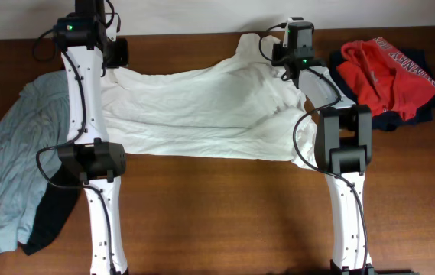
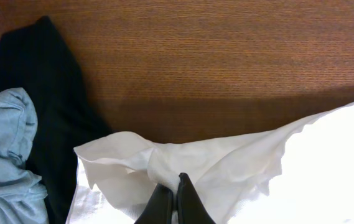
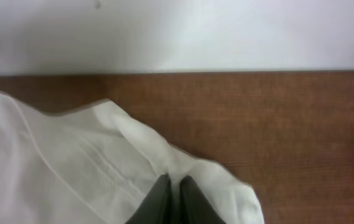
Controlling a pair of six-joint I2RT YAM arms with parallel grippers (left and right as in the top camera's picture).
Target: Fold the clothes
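Left gripper (image 2: 175,200) pinched shut on white T-shirt (image 1: 202,107) edge, right gripper (image 3: 172,198) shut on its hem. Both near tabletop (image 1: 225,214) far edge. Cloth spread flat between, likely for folding toward near edge.

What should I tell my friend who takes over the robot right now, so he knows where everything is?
Left gripper: jaws shut on the white T-shirt, far left corner.
Right gripper: jaws shut on its far right corner.
The T-shirt lies spread out wide between them.
Grey-blue shirt over a black shirt, heaped at the left; red garment at the right.
Done: both far corners gripped. Left: fold it, then the others.
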